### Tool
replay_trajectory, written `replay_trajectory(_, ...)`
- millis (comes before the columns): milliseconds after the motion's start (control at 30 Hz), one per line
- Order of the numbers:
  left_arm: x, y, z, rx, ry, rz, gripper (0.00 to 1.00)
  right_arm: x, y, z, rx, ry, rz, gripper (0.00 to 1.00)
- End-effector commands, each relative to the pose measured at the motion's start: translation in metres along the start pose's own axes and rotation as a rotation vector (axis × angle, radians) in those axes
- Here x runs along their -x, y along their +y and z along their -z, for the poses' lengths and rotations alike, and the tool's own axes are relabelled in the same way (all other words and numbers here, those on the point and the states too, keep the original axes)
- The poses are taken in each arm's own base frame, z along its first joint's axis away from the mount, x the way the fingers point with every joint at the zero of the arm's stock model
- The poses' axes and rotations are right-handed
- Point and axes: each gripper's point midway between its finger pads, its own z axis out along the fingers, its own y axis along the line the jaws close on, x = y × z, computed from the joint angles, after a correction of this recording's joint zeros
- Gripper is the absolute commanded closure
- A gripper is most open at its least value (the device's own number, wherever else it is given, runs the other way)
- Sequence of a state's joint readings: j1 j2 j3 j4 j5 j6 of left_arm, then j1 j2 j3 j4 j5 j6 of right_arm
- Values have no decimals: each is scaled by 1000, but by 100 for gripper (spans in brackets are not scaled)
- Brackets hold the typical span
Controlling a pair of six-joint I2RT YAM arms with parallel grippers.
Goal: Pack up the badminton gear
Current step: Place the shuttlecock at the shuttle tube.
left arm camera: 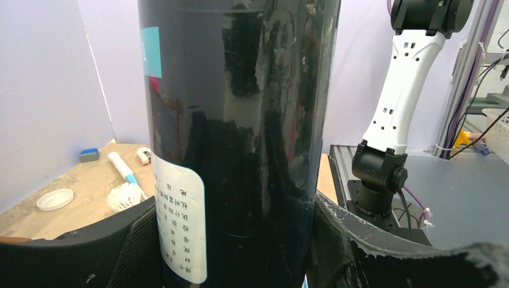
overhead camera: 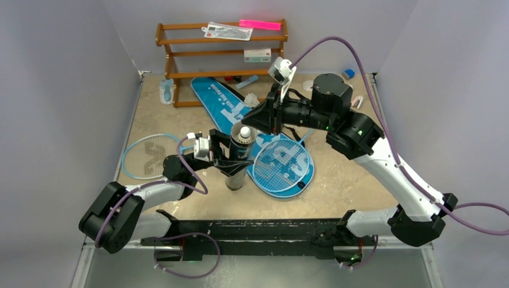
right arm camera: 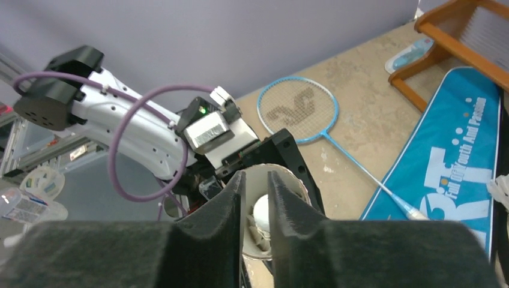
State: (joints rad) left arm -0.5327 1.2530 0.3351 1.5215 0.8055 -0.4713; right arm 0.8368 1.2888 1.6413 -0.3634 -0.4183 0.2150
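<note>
The black tube stands upright mid-table with my left gripper shut round its upper part. A white shuttlecock sits in its open mouth. Just above that mouth my right gripper hangs with its jaws a narrow gap apart and nothing between them. One light-blue racket lies to the left, another on the blue bag. A loose shuttlecock rests near the bag.
The brown wooden rack stands at the back with a pale-blue bottle beside its left leg. A marker, a white lid and a blue eraser lie at the back right.
</note>
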Motion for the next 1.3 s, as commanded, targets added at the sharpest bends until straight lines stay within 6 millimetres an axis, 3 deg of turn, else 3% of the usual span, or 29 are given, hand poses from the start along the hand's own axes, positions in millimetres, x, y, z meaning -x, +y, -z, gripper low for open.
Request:
replay_trajectory(0,-2,-6,0,-25,6,35,72,18,12,10,25,-42,30,88)
replay_trajectory(67,-3,-6,0,-24,9,36,72,9,10,8,24,-21,14,100)
replay_trajectory(400,-3,-5,0,-21,10,37,72,-35,-2,-7,20,65,-69,100)
replay_trajectory(600,-4,-6,1,-22,14,40,72,-10,1,2,-1,18,-31,100)
replay_trajectory(733,1,-5,2,-11,5,29,72,6,0,15,-50,-23,-9,83)
replay_trajectory(900,9,13,12,58,77,48,72,7,-27,35,-243,-52,6,76)
replay_trajectory(1033,31,21,18,110,186,-30,72,-15,-57,39,-389,14,-27,77)
replay_trajectory(1100,28,26,26,178,289,-22,72,-27,-71,38,-444,40,-45,77)
replay_trajectory(1267,50,29,41,269,382,-151,70,-51,-117,37,-598,46,-115,79)
